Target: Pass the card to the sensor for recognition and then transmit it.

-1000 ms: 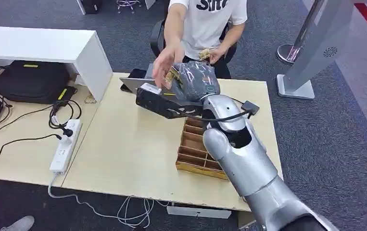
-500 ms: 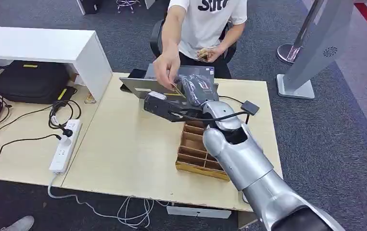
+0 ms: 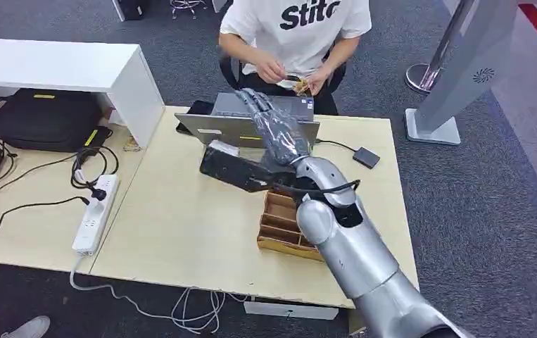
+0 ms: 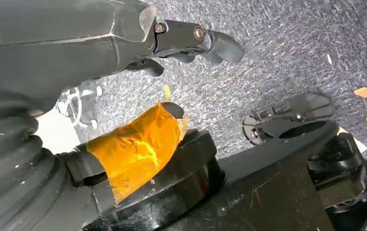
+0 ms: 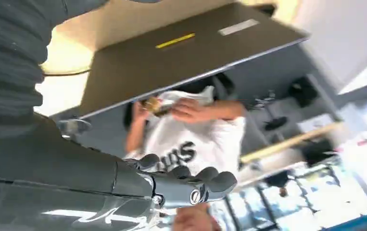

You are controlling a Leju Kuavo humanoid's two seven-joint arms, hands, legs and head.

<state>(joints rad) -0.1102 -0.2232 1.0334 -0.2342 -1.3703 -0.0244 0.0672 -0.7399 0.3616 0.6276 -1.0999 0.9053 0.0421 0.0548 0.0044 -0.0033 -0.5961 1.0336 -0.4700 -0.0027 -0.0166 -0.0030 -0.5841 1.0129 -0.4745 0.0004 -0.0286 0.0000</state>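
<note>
The card (image 3: pixel 298 84) is a small tan piece held in the person's (image 3: pixel 300 35) hands above their lap, beyond the laptop (image 3: pixel 251 127); too small to tell its long axis or facing. My right hand (image 3: pixel 272 127) reaches over the laptop with fingers extended, spread, holding nothing. My left hand (image 4: pixel 123 38) hangs over the carpet, fingers loosely apart, empty. The shirt reads "Stitc".

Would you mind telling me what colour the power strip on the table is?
White; the power strip shows best in the head view.
</note>
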